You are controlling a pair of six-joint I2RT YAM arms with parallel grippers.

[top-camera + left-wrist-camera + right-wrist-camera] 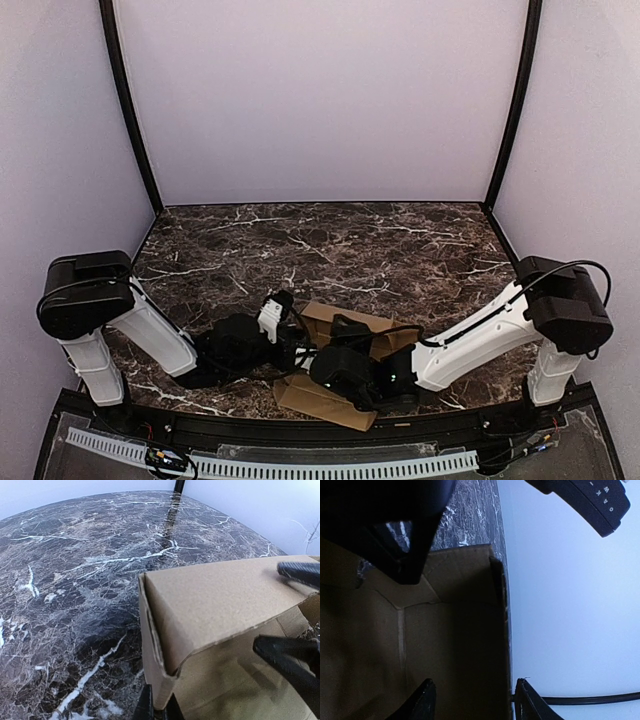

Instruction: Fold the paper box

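Note:
The paper box (pixel 220 605) is plain brown cardboard, partly raised, with one panel folded over the top and a flap lying flat toward the table's front (pixel 322 400). My left gripper (pixel 159 706) is shut on the box's lower near corner, pinching the wall edge. My right gripper (pixel 476 700) stands open, its fingers on either side of an upright box wall (pixel 470 645) seen from inside. In the left wrist view its two black fingers (pixel 300 573) reach in from the right, one over the top panel and one lower, in front of the inner panel.
The dark marble table (pixel 330 245) stretches behind the box to the pale back wall. Both arms (pixel 470 340) meet low at the front middle, close together. A black frame rail (pixel 300 432) runs along the near edge.

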